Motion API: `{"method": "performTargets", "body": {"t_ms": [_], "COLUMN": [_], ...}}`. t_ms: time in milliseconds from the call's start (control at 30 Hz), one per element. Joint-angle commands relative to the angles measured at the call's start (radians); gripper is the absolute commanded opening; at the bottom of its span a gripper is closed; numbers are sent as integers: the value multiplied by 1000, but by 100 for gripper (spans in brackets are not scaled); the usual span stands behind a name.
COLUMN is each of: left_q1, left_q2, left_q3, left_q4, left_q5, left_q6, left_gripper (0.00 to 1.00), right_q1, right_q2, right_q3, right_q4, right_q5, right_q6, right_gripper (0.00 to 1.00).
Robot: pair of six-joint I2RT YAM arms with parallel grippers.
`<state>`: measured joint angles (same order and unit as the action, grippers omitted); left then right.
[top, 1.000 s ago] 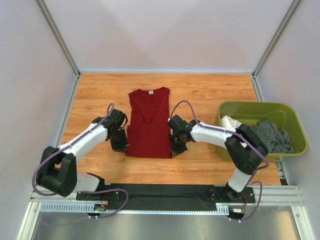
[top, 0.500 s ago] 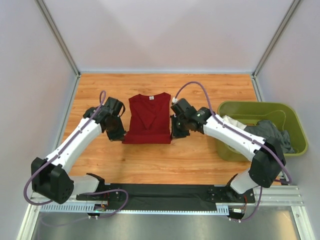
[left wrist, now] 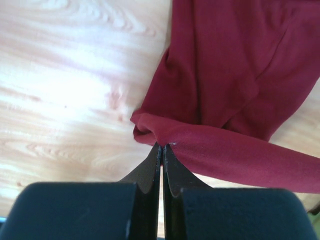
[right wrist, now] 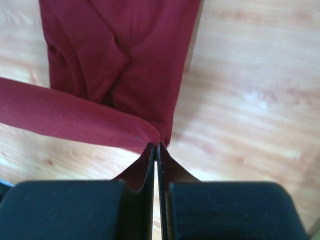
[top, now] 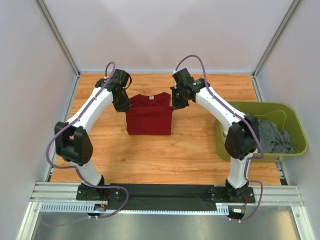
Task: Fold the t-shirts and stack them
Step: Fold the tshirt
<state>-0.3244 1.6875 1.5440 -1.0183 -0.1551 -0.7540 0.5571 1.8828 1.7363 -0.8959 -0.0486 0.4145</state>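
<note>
The dark red t-shirt lies folded over itself in the middle of the wooden table. My left gripper is shut on its left hem corner and my right gripper is shut on its right hem corner. Both hold the hem edge up near the collar end, above the lower layer of the red shirt. A dark grey t-shirt and a white t-shirt lie crumpled in the olive-green tub at the right.
The tub stands at the table's right edge, close to the right arm's elbow. Bare wooden table shows in front of the red shirt. White walls enclose the table on three sides.
Both grippers have carried the shirt's bottom hem away from me, from the near edge up over the shirt to its collar end. The shirt now shows about half its earlier length.
</note>
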Motion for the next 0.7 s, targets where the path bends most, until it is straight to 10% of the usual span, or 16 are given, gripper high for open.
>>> {"method": "performTargets", "body": {"t_ms": [0,667], "left_q1": [47,120], "left_q2": [72,408], "left_q3": [128,469], "left_q4": [-3,17], "left_q5": [-23,89], "left_q6": [53,122], "left_gripper": [0,0], "right_q1": [-52,-163], "right_q2": [103,369], "right_q3": [168,483], "right_q4": [-29,-52], "right_q5": [-58,-92], "right_q6": [-62,-37], "right_gripper": [0,0]}}
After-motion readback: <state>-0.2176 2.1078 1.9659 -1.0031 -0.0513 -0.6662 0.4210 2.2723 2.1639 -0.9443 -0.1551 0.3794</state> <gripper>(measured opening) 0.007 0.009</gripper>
